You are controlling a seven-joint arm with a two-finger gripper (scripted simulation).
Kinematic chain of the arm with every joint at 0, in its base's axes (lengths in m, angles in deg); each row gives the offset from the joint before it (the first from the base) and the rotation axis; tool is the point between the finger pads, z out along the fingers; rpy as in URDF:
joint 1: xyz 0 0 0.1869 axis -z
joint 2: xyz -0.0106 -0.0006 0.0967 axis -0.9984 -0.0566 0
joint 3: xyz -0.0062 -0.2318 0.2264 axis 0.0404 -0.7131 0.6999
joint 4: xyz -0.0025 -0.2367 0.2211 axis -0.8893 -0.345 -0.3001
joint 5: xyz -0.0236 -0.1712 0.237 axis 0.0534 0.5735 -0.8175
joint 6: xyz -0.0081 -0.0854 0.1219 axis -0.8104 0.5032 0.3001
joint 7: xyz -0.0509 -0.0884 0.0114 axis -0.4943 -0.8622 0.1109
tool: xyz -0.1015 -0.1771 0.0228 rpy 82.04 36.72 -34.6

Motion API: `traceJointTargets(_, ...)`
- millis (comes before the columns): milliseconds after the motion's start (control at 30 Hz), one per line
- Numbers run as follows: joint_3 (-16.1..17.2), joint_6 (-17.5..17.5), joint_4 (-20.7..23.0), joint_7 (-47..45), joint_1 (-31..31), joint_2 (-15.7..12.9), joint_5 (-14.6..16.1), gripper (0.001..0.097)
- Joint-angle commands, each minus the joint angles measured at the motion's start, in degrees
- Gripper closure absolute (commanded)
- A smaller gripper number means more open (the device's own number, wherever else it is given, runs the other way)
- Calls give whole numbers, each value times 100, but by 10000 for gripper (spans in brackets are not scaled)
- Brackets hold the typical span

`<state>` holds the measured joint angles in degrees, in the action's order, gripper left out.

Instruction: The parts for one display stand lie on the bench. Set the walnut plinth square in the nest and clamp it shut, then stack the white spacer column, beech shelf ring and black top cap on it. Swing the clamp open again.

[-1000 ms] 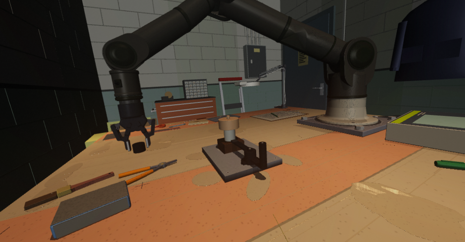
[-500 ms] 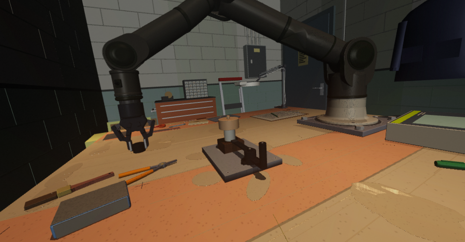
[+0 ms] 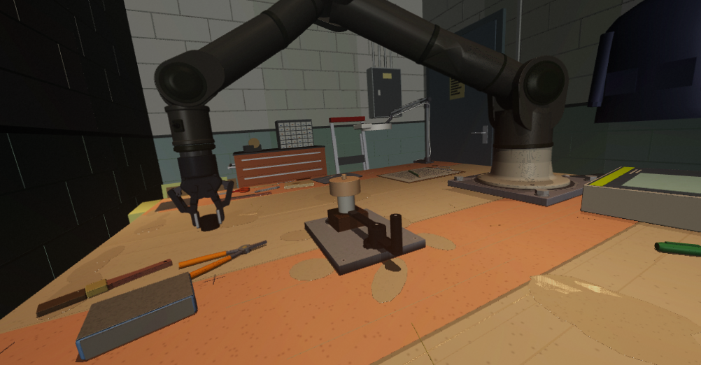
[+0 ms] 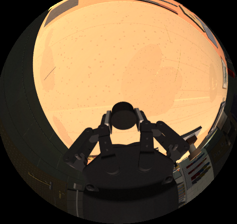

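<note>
The black top cap (image 3: 210, 222) (image 4: 123, 118) is a short dark cylinder, and I grip it in my gripper (image 3: 208, 219) (image 4: 123, 119) at the left of the bench. To the right stands the grey nest plate (image 3: 364, 244). The walnut plinth (image 3: 343, 220) sits in it with the dark clamp arm (image 3: 380, 235) against it. The white spacer column (image 3: 346, 203) stands upright on the plinth. The beech shelf ring (image 3: 344, 185) rests on top of the column.
Behind the bench stand a drawer cabinet (image 3: 279, 165) and a step stool (image 3: 349, 142). Orange-handled pliers (image 3: 223, 255), a brown chisel (image 3: 103, 288) and a grey block (image 3: 137, 313) lie at the front left. The arm's base (image 3: 522, 174) and a grey box (image 3: 645, 196) stand on the right.
</note>
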<state>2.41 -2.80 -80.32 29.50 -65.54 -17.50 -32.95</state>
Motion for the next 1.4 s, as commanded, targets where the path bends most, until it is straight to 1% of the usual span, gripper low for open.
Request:
traceJointTargets(0, 2, -7, 2, -2, 1, 10, -2, 901)
traceJointTargets(133, 20, -68, 12, -16, 7, 67, -24, 901)
traceJointTargets(300, 66, -240, 46, -56, 23, 218, -84, 901)
traceJointTargets(667, 200, -873, 254, -208, 60, 670, -288, 901)
traceJointTargets(900, 251, -1191, 402, -283, 65, 851, -378, 901)
traceJointTargets(1100, 263, -1279, 446, -304, 66, 895, -402, 901)
traceJointTargets(1267, 264, -1276, 434, -299, 66, 904, -403, 901)
traceJointTargets(1367, 269, -1232, 349, -266, 70, 942, -404, 901)
